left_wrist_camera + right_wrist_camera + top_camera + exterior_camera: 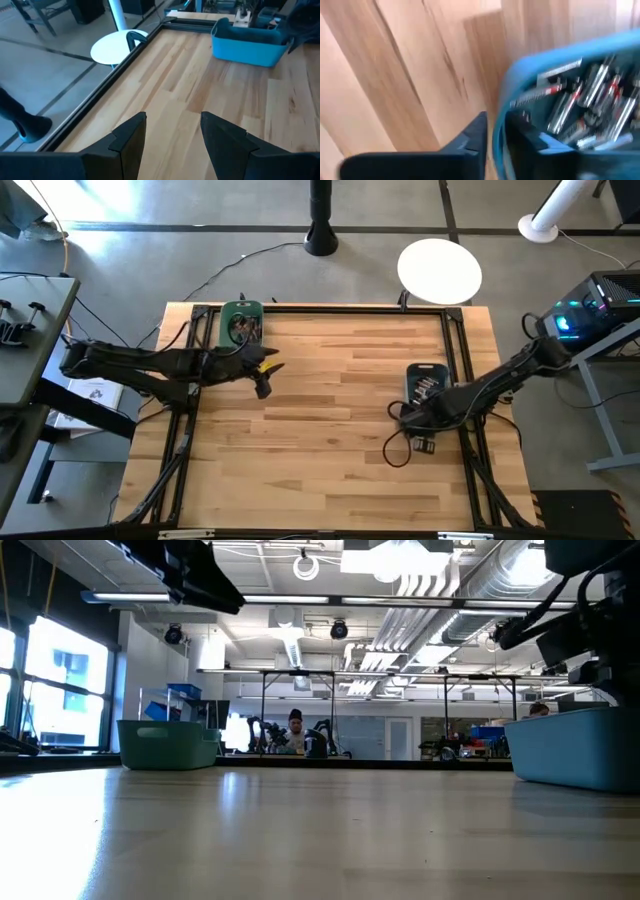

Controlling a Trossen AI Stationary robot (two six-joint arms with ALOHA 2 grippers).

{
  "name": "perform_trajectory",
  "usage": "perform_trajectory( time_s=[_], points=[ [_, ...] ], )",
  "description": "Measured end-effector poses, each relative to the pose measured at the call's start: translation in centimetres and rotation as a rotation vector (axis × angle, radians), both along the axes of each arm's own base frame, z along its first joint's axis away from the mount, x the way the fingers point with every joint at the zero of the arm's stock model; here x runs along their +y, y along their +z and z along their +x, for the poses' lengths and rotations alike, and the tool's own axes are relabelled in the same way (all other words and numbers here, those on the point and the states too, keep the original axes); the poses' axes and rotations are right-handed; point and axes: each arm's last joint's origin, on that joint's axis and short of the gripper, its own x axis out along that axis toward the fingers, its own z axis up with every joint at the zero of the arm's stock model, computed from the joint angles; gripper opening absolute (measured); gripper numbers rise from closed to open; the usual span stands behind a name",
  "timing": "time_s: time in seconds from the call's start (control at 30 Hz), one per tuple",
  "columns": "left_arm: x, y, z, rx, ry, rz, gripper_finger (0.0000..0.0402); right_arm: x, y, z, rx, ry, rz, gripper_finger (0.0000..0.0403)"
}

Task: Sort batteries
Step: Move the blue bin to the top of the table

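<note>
Batteries (590,107) lie in two bins on the wooden table (330,430). Taking the blue bin (428,380) as the landmark, I go from left to right in the high view. Far to the left of it, at the back edge of the table, stands the green bin (241,323), with some batteries (243,328) inside. Just in front of the green bin the left gripper (263,386) hangs above bare wood, well apart from the blue bin, its fingers (131,137) spread open with nothing between them. At the blue bin itself, the right gripper (495,135) sits at the bin's front rim, one finger outside the wall and one inside. Its jaws stand narrow on the wall; whether they really pinch it I cannot tell. The silvery cells fill the blue bin in a loose heap.
</note>
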Motion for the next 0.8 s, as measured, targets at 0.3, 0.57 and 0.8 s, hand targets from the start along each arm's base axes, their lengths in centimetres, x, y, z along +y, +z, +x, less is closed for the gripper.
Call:
perform_trajectory(
  time_s=[0.3, 0.57, 0.8],
  points=[
    [-0.2, 0.1, -0.5, 0.017, 0.009, 0.012, 0.0181, -1.7, -0.9, 1.9, -0.025, 0.041, 0.001, 0.0010],
    [-0.2, -0.1, -0.6, 0.028, 0.013, 0.007, 0.0181, -4.3, -1.0, 3.6, -0.121, 0.093, -0.043, 0.0003],
    [-0.2, -0.1, -0.6, 0.028, 0.014, 0.007, 0.0181, -7.2, -0.8, 5.1, -0.241, 0.134, -0.077, 0.0001]
  ],
)
